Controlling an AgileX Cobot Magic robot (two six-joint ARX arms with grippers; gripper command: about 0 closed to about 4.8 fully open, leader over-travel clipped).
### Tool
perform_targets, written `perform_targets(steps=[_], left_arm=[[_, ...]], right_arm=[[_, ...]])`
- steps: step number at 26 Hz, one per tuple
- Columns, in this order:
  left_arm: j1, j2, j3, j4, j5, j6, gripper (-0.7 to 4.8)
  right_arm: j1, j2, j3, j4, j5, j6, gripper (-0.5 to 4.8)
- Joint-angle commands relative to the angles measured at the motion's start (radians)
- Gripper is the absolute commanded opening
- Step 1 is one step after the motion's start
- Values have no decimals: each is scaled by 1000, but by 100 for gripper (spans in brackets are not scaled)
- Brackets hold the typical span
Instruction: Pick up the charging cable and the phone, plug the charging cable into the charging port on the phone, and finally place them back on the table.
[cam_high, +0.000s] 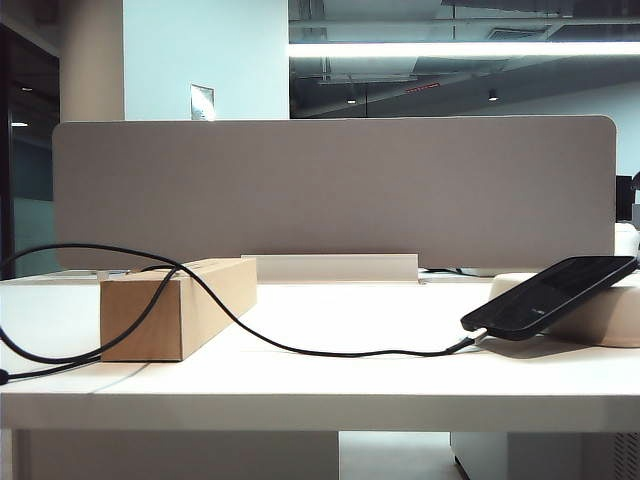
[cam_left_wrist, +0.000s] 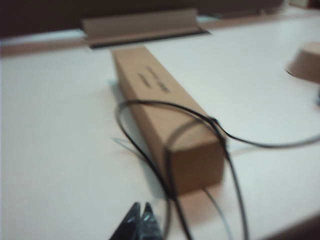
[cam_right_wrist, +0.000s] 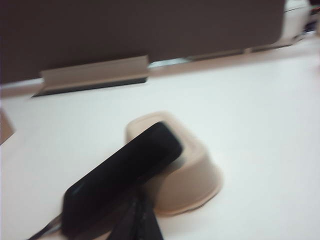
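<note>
The exterior camera sits low at the tabletop's (cam_high: 330, 330) near edge, facing the divider (cam_high: 330, 190). Both wrist cameras look close and downward: left shares the box (cam_left_wrist: 160, 125), right shares the phone (cam_right_wrist: 122, 177).

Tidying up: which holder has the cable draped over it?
The cardboard box: the charging cable loops over it, while the beige tray props the phone.

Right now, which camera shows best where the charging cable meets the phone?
The exterior view: the charging cable reaches the low end of the phone, which leans on the beige tray. The right wrist view blurs that end; the left wrist view shows only cable over the cardboard box.
</note>
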Motion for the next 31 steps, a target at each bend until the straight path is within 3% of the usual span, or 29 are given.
perform_targets(steps=[1, 6, 27, 31], left_arm=[[52, -43, 5, 17, 1, 0, -6], [77, -58, 5, 16, -2, 0, -6], [101, -58, 4, 17, -6, 11, -6], [106, -58, 3, 25, -82, 24, -6]], right_arm=[[-60, -14, -2, 2, 6, -3, -1], [-107, -14, -1, 2, 6, -3, -1], [-106, -14, -2, 2, 6, -3, -1], [-106, -14, -2, 2, 6, -3, -1]])
